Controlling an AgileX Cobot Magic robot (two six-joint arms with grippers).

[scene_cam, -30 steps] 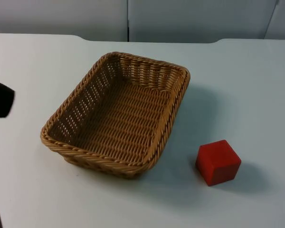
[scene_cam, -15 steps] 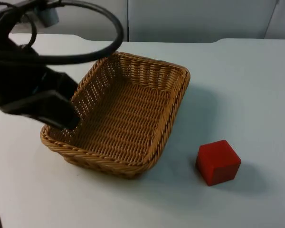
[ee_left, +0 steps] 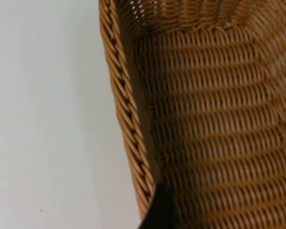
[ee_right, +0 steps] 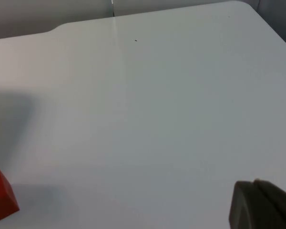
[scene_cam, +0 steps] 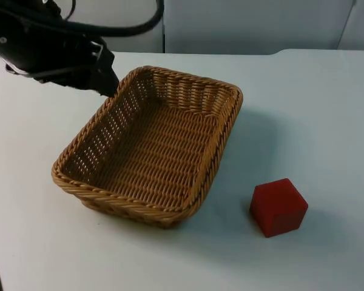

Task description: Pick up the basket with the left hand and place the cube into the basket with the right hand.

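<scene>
A brown wicker basket (scene_cam: 223,138) stands empty on the white table, left of centre. My left gripper (scene_cam: 105,80) hovers at the basket's far left rim, close to the back corner. The left wrist view looks down on that woven rim (ee_left: 128,119) and the basket's inner floor. A red cube (scene_cam: 278,207) rests on the table to the right of the basket, near the front. The cube's corner (ee_right: 0,195) also appears in the right wrist view. My right gripper (ee_right: 258,204) is shut and empty, waiting above bare table, apart from the cube.
A grey partition wall (scene_cam: 242,24) closes off the table's far edge. White table top (scene_cam: 315,109) stretches to the right of the basket and behind the cube.
My left arm has swung in from the left, passed over the basket's near left side and moved back to its far left rim. Basket and cube have not moved.
</scene>
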